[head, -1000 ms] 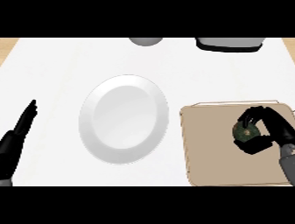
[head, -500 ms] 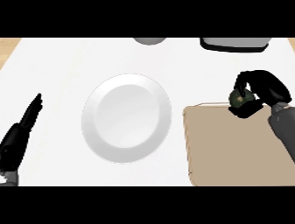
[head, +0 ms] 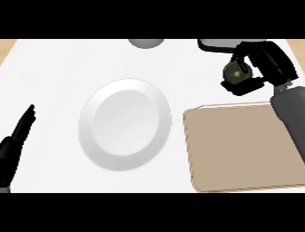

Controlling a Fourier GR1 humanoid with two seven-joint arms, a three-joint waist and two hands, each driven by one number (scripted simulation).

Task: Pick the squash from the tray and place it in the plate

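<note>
I read no writing or brand on anything here. There is one squash (head: 233, 71), dark green, and my right hand (head: 258, 68) has its fingers curled round it, holding it above the bench (head: 61, 68) beyond the far edge of the one tan tray (head: 248, 149). One white plate (head: 125, 124) lies left of the tray. My left hand (head: 11, 152) rests at the near left, fingers straight.

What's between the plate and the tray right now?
Nothing. In the head view only a bare strip of the white counter separates the plate from the tray. The squash is held by the right hand, beyond the tray's far edge.
</note>
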